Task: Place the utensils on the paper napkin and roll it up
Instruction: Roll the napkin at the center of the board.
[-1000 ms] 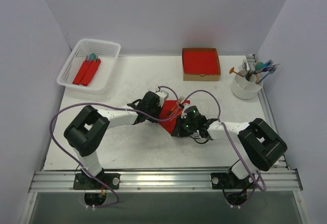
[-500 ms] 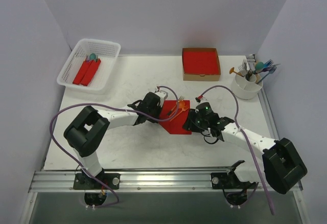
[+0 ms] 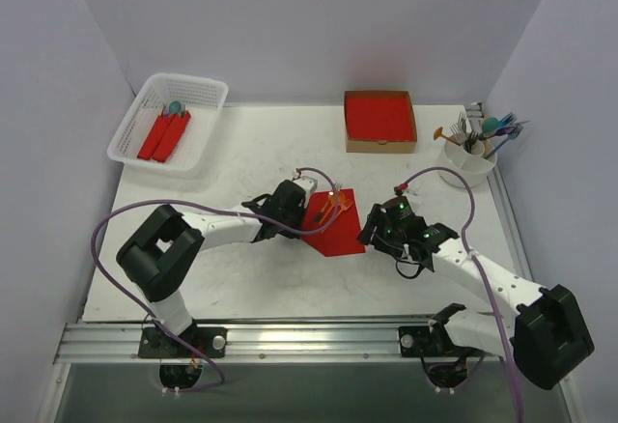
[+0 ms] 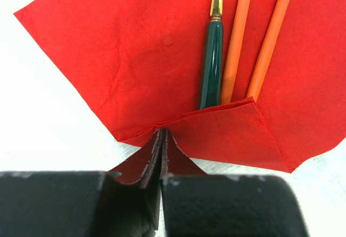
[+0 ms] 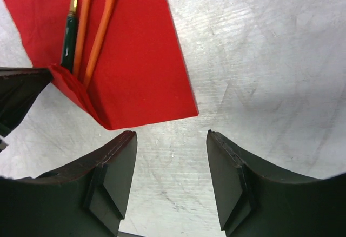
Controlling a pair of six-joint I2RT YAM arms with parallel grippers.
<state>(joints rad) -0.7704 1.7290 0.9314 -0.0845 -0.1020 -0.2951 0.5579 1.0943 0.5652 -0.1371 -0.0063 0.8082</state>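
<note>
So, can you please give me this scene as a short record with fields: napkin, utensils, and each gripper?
napkin: paper napkin lies on the table, one corner folded over the utensils' handle ends
utensils: one dark green utensil and two orange utensils, side by side on the napkin
left: left gripper shut on the folded corner
right: right gripper open, over bare table beside the napkin's edge
roll: not yet rolled
</note>
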